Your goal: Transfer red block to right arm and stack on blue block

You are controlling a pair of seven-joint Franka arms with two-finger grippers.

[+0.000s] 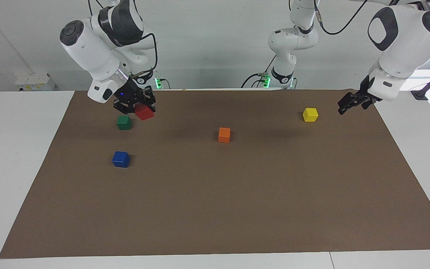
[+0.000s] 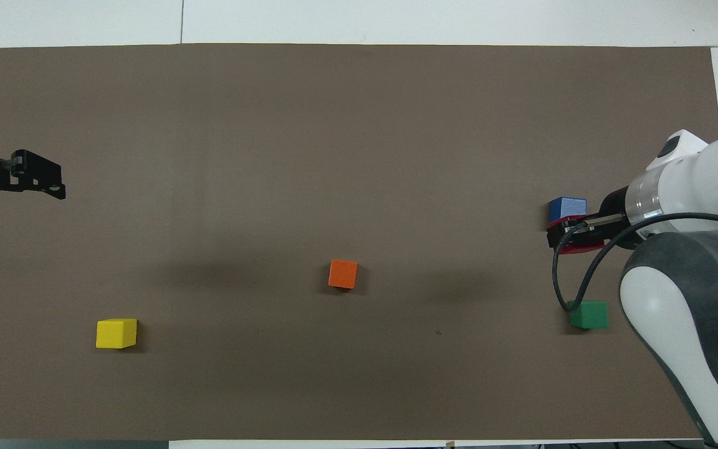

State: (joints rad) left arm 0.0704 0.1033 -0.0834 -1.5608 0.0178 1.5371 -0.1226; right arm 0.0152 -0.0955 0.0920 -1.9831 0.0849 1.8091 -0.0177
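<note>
Facing view shows my right gripper clamped on the red block, aloft near the blue block, so next I centre above it and lower; left gripper idles open.

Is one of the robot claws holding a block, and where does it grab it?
Yes. The right claw pinches the red block by two opposite sides, up in the air. The left claw holds nothing.
</note>
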